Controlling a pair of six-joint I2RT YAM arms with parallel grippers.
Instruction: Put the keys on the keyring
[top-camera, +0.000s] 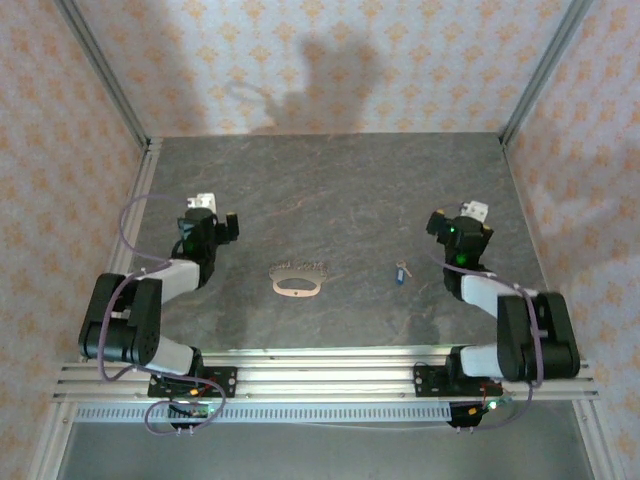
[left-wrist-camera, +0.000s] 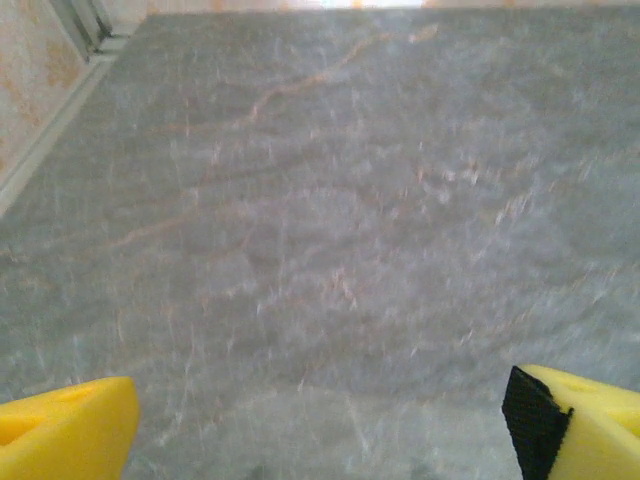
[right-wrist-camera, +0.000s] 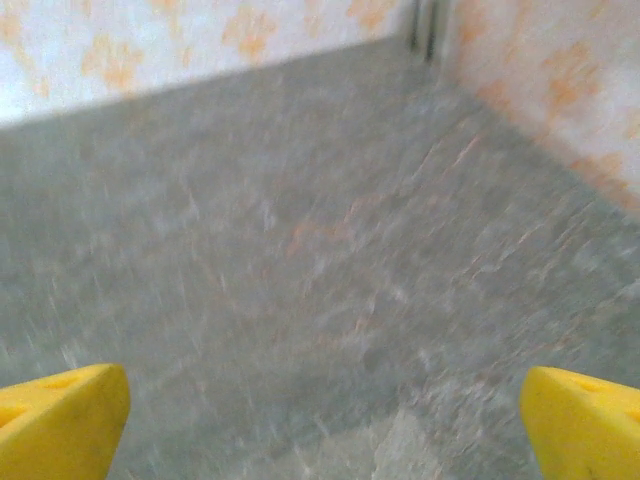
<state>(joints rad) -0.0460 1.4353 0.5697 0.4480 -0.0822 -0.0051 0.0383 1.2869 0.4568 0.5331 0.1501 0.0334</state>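
Blue-headed key (top-camera: 401, 272): loose on the counter (top-camera: 350, 180), well apart from the keyring (top-camera: 298, 284) at centre. We judge nothing threaded yet, the whole task left. Left hand (top-camera: 214, 212), right hand (top-camera: 458, 216): both spread wide, empty.

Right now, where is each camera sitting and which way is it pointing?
Top external: above and behind the robot, looking down on the table; left arm and right arm show, keyring and key lying between them.
Left wrist: on the left arm's wrist, facing the far left corner; left gripper open, yellow fingers at the bottom corners.
Right wrist: on the right arm's wrist, facing the far right corner; right gripper open, yellow fingers likewise.
Shared: both wrist views take in grey table and patterned wall.
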